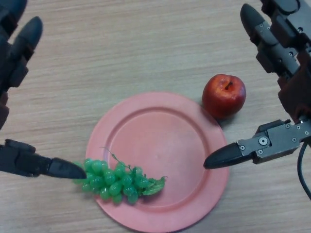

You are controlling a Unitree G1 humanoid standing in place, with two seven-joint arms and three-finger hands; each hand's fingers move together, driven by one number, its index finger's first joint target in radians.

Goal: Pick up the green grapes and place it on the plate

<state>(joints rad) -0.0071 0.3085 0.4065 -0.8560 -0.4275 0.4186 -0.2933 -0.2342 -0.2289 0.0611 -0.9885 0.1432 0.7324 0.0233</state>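
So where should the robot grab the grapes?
Probably around the thick middle of the green grapes, coming down from above with the left hand, which is already beside their left end. The bunch lies flat on the plate's lower left rim, so the fingers can close across it. The thin stem looks too flimsy.

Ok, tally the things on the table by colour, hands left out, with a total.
Green: 1, the green grapes
Pink: 1, the plate
Red: 1, the apple
Total: 3
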